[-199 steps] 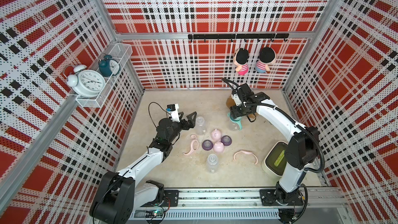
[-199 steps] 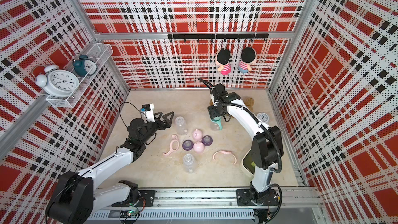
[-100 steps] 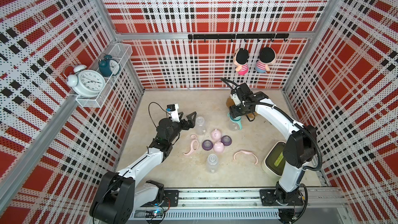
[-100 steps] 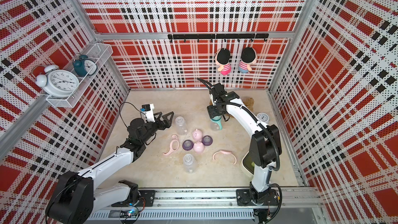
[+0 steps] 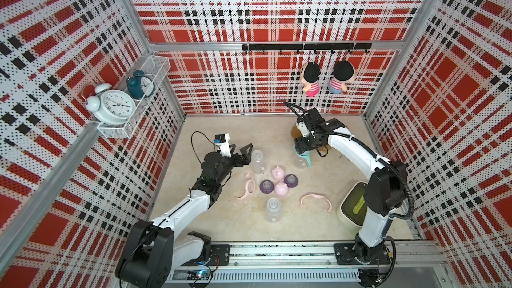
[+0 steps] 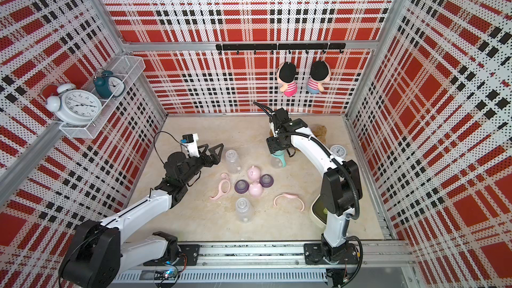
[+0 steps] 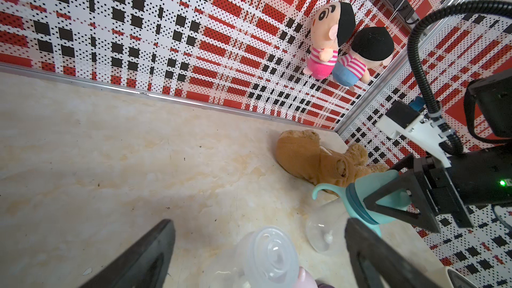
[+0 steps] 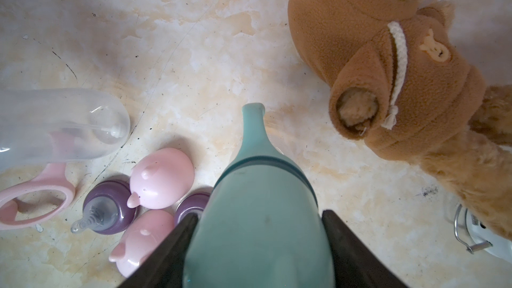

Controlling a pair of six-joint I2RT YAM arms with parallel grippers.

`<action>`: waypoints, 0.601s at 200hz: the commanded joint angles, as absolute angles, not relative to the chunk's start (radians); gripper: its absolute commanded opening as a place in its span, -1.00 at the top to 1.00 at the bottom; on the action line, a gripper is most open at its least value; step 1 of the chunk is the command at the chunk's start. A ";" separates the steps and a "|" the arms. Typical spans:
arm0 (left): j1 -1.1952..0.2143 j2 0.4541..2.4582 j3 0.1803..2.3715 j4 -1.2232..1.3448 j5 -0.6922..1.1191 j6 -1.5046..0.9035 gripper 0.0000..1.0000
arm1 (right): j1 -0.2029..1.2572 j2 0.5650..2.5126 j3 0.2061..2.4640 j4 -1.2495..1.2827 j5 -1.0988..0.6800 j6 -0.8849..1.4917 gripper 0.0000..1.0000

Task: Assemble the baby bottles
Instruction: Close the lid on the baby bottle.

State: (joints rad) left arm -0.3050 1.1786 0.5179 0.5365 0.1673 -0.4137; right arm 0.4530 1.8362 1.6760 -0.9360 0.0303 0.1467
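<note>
Baby bottles lie in parts on the table [image 5: 221, 217]. One unit, a teal-collared bottle [image 7: 325, 225] with a mint cap [image 8: 260, 217], is clamped at the cap by the right gripper [image 5: 302, 151], jaws part-closed around it. In the left wrist view it hangs tilted, clear base low towards the surface; contact cannot be confirmed. A brown plush toy [image 7: 313, 159] lies near it.

Left gripper [image 5: 247, 154] stands at full spread, holding nothing; a bare clear bottle [image 5: 257, 160] sits just beside its fingertips. Between the arms, two pink caps [image 5: 278, 173] and two purple collars [image 5: 266, 187] are clustered, touching. A pink handle ring [image 5: 248, 189] lies beside the cluster, a second ring [image 5: 315, 200] apart from it, and another clear bottle [image 5: 273, 209] nearer the rail.
</note>
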 commanded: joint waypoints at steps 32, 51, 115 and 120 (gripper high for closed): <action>-0.314 1.186 0.554 0.528 0.156 -0.397 -0.97 | 0.446 1.856 1.655 -0.943 0.038 0.130 -0.42; -0.314 1.186 0.554 0.528 0.157 -0.397 -0.97 | 0.446 1.867 1.657 -0.966 0.047 0.129 -0.43; -0.318 1.198 0.561 0.529 0.158 -0.396 -0.96 | 0.448 1.906 1.643 -1.009 0.052 0.116 -0.48; -0.319 1.200 0.562 0.529 0.158 -0.396 -0.96 | 0.448 1.911 1.646 -1.012 0.053 0.112 -0.48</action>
State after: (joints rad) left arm -0.3096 1.1893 0.5301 0.5301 0.1642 -0.4129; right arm 0.4534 1.8500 1.6726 -0.9363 0.0441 0.1402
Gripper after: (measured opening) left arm 0.983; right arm 0.736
